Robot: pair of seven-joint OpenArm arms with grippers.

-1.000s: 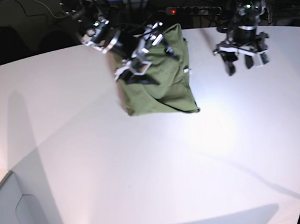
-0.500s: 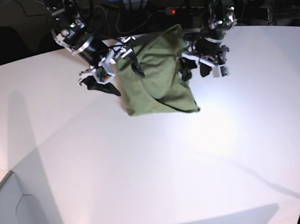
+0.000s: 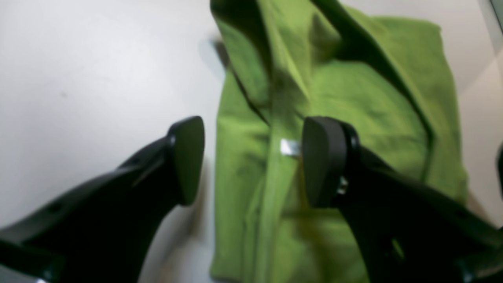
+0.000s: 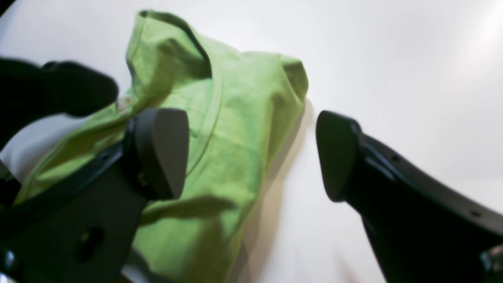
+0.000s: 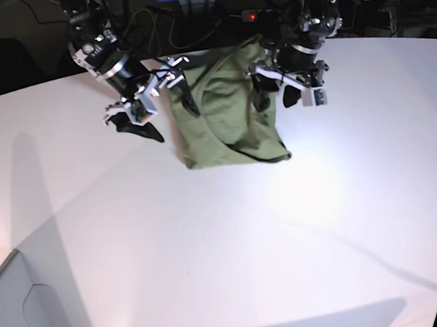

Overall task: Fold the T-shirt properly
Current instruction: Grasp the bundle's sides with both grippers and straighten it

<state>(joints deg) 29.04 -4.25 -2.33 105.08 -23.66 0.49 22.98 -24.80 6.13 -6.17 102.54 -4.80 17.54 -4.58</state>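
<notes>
I have pulled my right gripper (image 5: 151, 110) off the T-shirt (image 5: 233, 113), jaws wide and empty, and swung my left gripper (image 5: 280, 96), also spread and empty, over its opposite edge, bracketing the half-folded bundle on the table (image 5: 210, 247) for another fold.

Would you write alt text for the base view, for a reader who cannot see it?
A folded green T-shirt lies on a white table. The right gripper hangs open at one side edge and the left gripper open at the other, neither holding cloth.
</notes>
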